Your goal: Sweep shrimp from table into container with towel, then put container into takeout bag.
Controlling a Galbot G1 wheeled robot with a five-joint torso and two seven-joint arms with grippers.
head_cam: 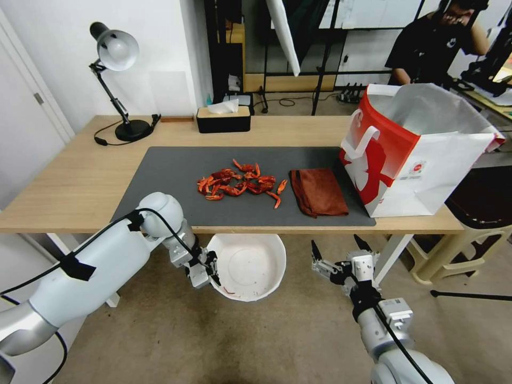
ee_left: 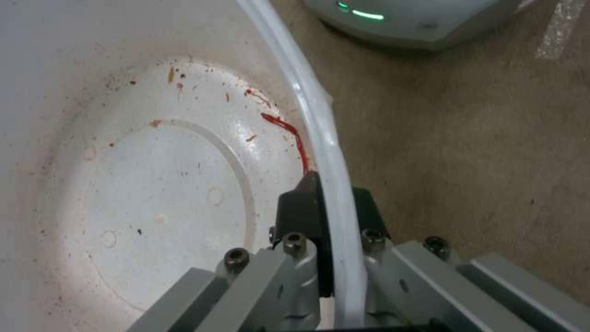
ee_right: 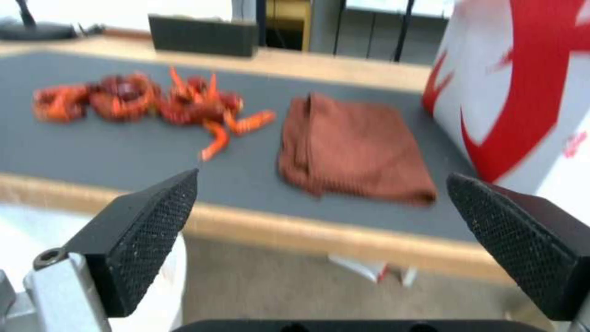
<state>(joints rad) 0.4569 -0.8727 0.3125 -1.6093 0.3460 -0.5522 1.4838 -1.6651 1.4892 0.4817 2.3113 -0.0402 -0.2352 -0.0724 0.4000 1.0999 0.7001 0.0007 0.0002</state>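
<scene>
The left gripper (head_cam: pixel 209 273) was clamped on the rim of the white bowl (head_cam: pixel 250 265), one finger inside the wall and one outside, holding it in the air just below the table's (head_cam: pixel 64 186) near edge, in front of the grey mat (head_cam: pixel 176 170). The bowl's floor carried red smears and crumbs. Up on the mat the shrimp (head_cam: pixel 238 182) lay in a loose pile, and the rust-brown towel (head_cam: pixel 318 192) sat folded just beside them, between the pile and the red and white takeout bag (head_cam: pixel 421 154), which stood open at the table's right end. The right gripper (head_cam: pixel 341 246) was held in front of the table edge, above the table top, pointing toward the towel, its fingers (ee_right: pixel 147 230) spread wide and holding nothing.
</scene>
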